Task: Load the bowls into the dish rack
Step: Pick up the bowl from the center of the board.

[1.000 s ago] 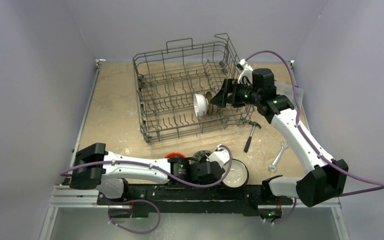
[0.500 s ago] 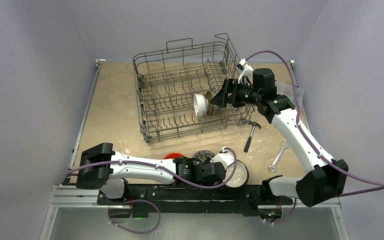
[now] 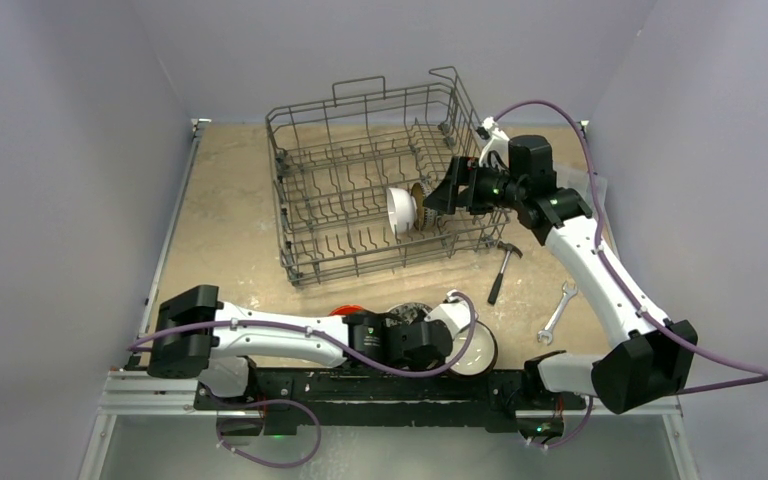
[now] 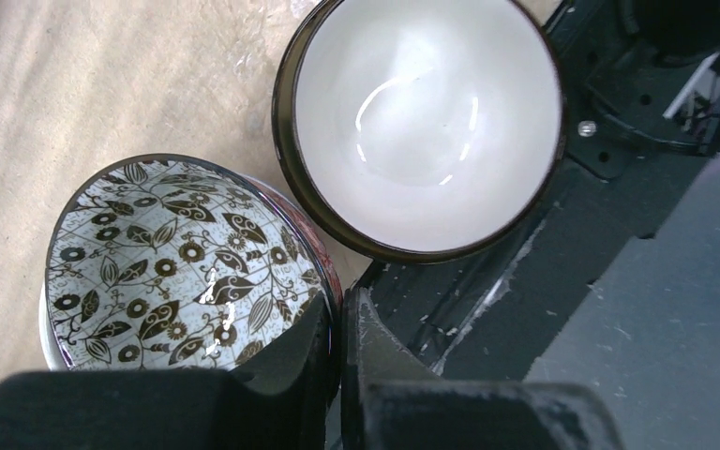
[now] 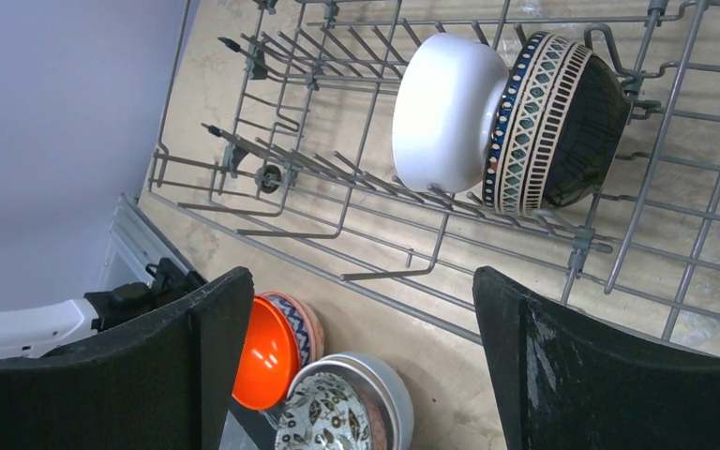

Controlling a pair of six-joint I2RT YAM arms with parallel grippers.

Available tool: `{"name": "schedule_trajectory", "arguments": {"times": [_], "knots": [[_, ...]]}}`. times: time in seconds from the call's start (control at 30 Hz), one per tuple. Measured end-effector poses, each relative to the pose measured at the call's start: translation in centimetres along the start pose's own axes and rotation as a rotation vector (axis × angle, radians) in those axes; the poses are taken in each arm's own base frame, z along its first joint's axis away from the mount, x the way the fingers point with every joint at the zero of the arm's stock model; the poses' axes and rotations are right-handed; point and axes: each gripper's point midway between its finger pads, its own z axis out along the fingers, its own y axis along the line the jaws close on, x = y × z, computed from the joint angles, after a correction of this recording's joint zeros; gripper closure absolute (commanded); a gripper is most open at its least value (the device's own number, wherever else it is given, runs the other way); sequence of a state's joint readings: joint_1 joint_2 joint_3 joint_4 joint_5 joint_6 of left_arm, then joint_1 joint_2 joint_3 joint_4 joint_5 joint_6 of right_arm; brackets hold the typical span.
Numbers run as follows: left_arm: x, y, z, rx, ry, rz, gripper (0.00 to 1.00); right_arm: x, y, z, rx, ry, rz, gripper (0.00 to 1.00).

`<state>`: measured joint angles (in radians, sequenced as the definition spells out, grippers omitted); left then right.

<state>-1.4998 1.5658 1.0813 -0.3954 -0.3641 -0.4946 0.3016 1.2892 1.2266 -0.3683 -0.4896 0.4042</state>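
Left tool (image 4: 340, 342) is pinching the leaf-pattern bowl (image 4: 169, 262) by its near rim, on the surface (image 4: 103, 84) beside the dark bowl (image 4: 427, 122). Thin-rim grip: lift straight and slow, expect swing. Right tool (image 5: 361, 277) spread wide by the dish rack (image 3: 282, 195), empty.

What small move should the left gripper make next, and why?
Probably lift the left gripper straight up: it is shut on the rim of the leaf-patterned bowl, with the white-lined dark bowl close beside, so clear that before heading for the dish rack.
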Motion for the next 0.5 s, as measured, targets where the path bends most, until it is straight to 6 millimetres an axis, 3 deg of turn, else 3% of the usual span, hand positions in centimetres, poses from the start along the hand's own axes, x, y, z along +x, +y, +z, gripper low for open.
{"name": "schedule_trajectory", "arguments": {"times": [0.27, 0.5], "knots": [[-2.8, -0.7, -2.5, 0.059, -0.086, -0.04, 1.0, -0.3, 0.0, -0.6, 0.021, 0.003, 0.006, 0.11], [-8.1, 0.1, -5.0, 0.15, -0.225, -0.135, 1.0, -4.4, 2.7, -3.7, 0.018, -0.129, -0.059, 0.04]]}}
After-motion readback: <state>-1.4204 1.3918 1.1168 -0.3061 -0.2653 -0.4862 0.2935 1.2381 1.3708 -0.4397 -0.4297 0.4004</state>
